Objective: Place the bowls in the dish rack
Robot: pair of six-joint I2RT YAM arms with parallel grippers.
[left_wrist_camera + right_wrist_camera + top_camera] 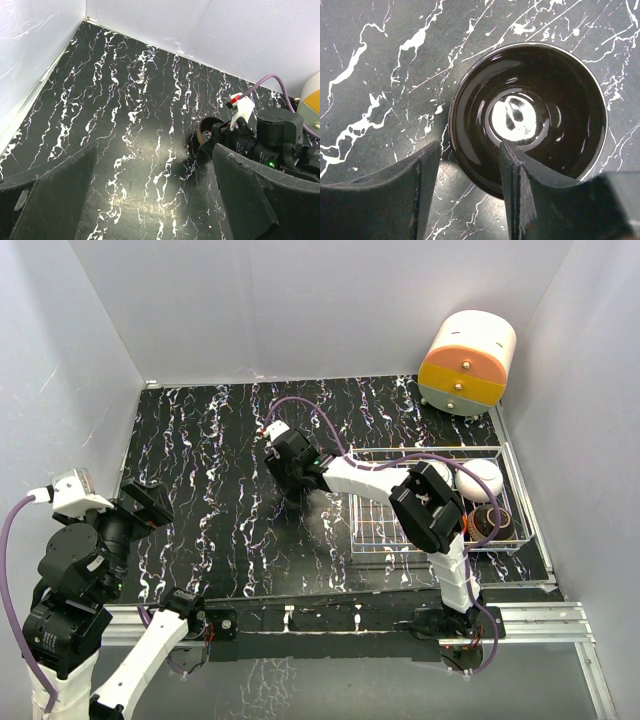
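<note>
The glossy black bowl [530,115] stands upright on the black marbled table. My right gripper [470,170] is open and astride its near-left rim, with one finger [395,195] outside and the other finger [535,200] inside the bowl. In the top view the right gripper [285,478] is at the table's middle and hides the bowl. The wire dish rack [375,525] lies at the right, holding a white bowl [478,478] and a tan bowl [492,523], with a red-orange edge [466,527] beside it. My left gripper [150,502] is open and empty, also seen in its wrist view [155,200].
The round cream-and-orange drawer cabinet [467,360] stands at the back right corner. My right forearm crosses over the rack's left part and hides what lies under it. White walls close the table on three sides.
</note>
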